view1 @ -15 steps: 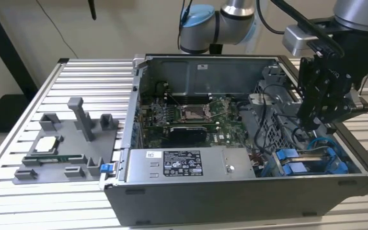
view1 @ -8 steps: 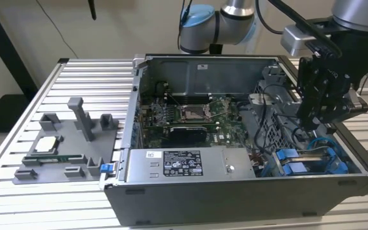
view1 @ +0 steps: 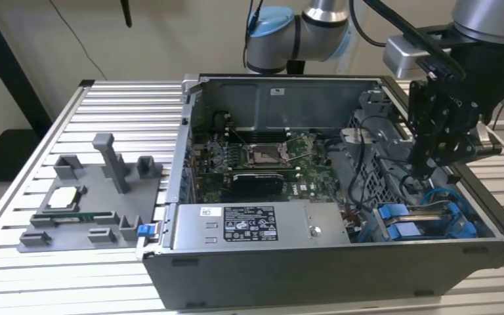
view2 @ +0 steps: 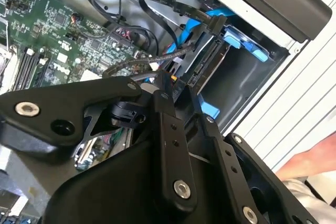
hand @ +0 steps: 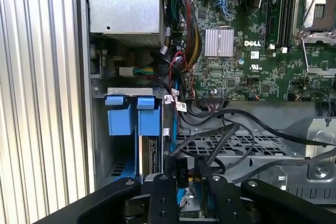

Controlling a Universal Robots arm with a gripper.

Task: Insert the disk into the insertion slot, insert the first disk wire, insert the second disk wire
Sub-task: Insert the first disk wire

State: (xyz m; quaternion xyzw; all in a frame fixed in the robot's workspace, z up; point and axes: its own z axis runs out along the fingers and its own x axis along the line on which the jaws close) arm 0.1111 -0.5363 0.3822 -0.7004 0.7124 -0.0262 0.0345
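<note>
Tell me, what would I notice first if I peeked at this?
Probably the big open computer case in the middle of the exterior view, with its green motherboard lying bare inside. Next comes the robot's black hand, hanging down into the case at the exterior view's right. It sits just above the bright blue tabs of the insertion slot.

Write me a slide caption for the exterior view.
Robot arm's gripper hangs inside an open computer case, near the blue-railed slot.
</note>
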